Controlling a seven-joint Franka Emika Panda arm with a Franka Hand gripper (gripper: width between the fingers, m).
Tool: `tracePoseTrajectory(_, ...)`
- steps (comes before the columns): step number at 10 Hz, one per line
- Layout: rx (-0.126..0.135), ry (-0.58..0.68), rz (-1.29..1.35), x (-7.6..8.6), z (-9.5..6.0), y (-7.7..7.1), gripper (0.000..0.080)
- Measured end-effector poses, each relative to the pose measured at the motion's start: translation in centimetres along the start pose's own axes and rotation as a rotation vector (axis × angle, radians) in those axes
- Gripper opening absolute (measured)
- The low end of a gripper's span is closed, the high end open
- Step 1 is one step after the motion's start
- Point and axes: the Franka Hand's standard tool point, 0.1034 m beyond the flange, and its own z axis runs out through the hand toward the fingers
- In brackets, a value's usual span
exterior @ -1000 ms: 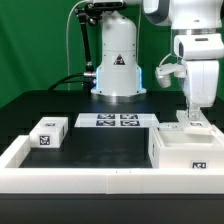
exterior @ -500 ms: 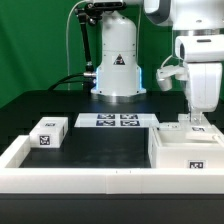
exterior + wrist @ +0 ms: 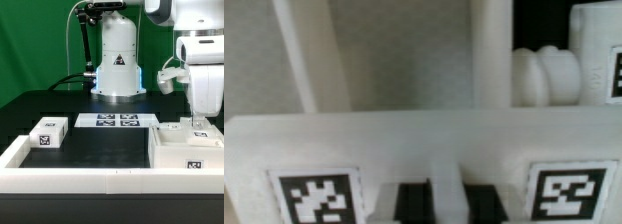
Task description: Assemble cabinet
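The cabinet body (image 3: pixel 188 150), a big white box with a tag on its front, stands at the exterior view's right. My gripper (image 3: pixel 200 122) reaches straight down and holds a separate white panel over it. In the wrist view the two dark fingers (image 3: pixel 411 200) stand on either side of a thin white upright wall, and the gripper (image 3: pixel 441 200) is shut on it. A white face with two tags (image 3: pixel 313 190) flanks the fingers. A small white tagged panel piece (image 3: pixel 48 133) lies at the exterior view's left, far from the gripper.
The marker board (image 3: pixel 118 121) lies at the back middle, in front of the white robot base (image 3: pixel 117 60). A low white rim (image 3: pixel 60 178) frames the black table. A white ribbed part with a tag (image 3: pixel 550 78) shows beyond the cabinet in the wrist view.
The arm has shifted a little toward the exterior view's right. The cabinet body's front tag sits about as high as before. The small piece at the left has not moved.
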Motion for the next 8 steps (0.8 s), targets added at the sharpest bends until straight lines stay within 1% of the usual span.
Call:
tracePoseTrajectory(1, 0.000, 0.001, -0.006, 0.0, 0.0, 0.9, 0.0070)
tracePoseTrajectory(2, -0.007, 0.005, -0.009, -0.1, 0.1, 1.8, 0.0071)
tracePoseTrajectory(3, -0.011, 0.008, -0.007, -0.1, 0.1, 2.2, 0.0071)
tracePoseTrajectory(5, -0.018, 0.011, -0.010, -0.1, 0.0, 2.8, 0.0071)
tracePoseTrajectory(8, -0.014, 0.009, -0.011, -0.1, 0.0, 3.0, 0.0071)
